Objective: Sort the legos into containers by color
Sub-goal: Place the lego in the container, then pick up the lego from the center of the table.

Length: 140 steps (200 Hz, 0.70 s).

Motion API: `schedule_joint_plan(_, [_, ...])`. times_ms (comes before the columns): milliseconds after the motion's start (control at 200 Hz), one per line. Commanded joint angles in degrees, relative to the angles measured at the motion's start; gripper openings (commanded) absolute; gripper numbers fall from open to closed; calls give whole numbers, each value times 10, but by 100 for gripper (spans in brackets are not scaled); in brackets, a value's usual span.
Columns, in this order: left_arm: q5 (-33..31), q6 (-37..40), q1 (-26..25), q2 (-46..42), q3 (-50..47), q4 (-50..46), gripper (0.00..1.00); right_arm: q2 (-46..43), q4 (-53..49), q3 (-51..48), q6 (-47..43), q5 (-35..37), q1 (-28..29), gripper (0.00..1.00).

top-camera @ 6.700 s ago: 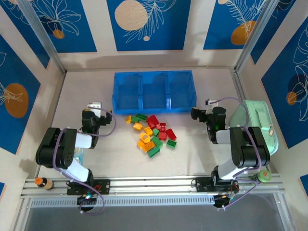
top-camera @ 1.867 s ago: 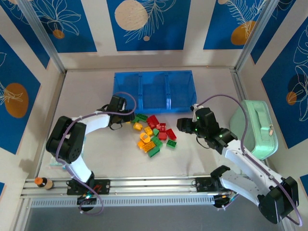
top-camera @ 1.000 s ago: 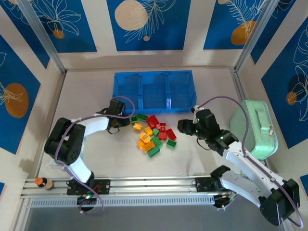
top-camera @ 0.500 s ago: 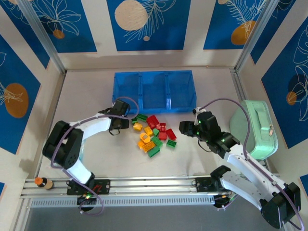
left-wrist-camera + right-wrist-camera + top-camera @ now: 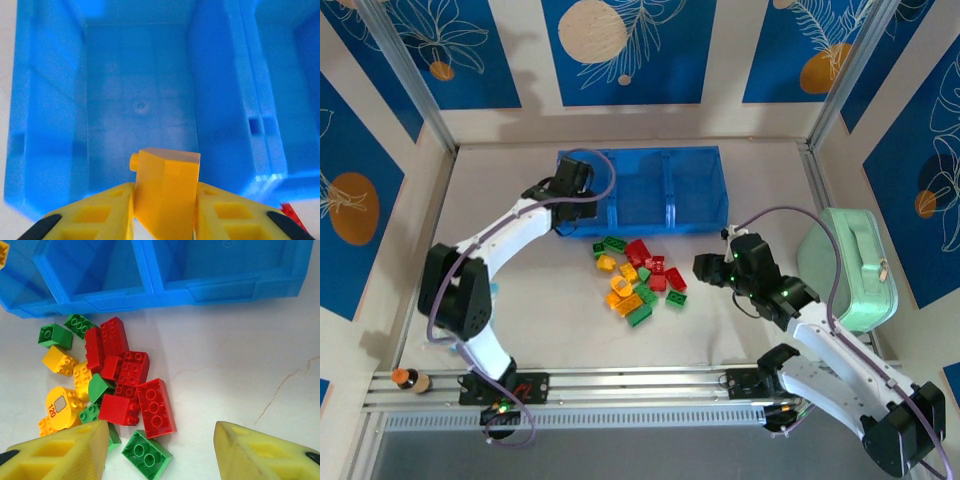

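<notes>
Because the orange-yellow brick [image 5: 167,192] should land inside a wall and not on the bench [image 5: 225,365], the left tool [image 5: 165,200] holds it pinched between its fingers above the bare floor of the leftmost compartment [image 5: 140,115] of the blue tray [image 5: 695,190]. The brick's stud points left, and a release here would likely drop it in cleanly. The right tool [image 5: 160,450] hangs with its jaws about half open over the near right side of the pile of legos [image 5: 120,385], which lies just in front of the tray. It is probably lined up for a red brick [image 5: 156,407].
</notes>
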Motion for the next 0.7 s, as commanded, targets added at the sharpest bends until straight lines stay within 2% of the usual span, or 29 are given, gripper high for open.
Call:
schedule_joint_plan(0, [9, 26, 12, 42, 47, -49, 32, -18, -22, -11, 7, 5, 3, 59])
schedule_joint_plan(70, [11, 28, 17, 60, 69, -56, 34, -25, -27, -15, 7, 6, 3, 59])
schedule_joint_plan(125, [14, 28, 24, 72, 84, -62, 39, -30, -29, -18, 8, 6, 3, 59])
schedule_joint_plan(160, [16, 27, 27, 78, 93, -66, 44, -33, -30, -19, 9, 7, 2, 59])
schedule_joint_plan(245, [18, 29, 33, 88, 116, -81, 68, -35, -32, -20, 9, 7, 2, 59])
schedule_joint_plan(295, [20, 33, 32, 83, 122, -85, 74, -37, -34, -19, 9, 5, 2, 59])
schedule_joint_plan(455, [31, 31, 22, 26, 80, -71, 76, -38, -30, -19, 11, 3, 2, 60])
schedule_joint_plan(695, [38, -13, -29, -90, -75, -37, 76, -26, -12, -24, 11, -4, 2, 63])
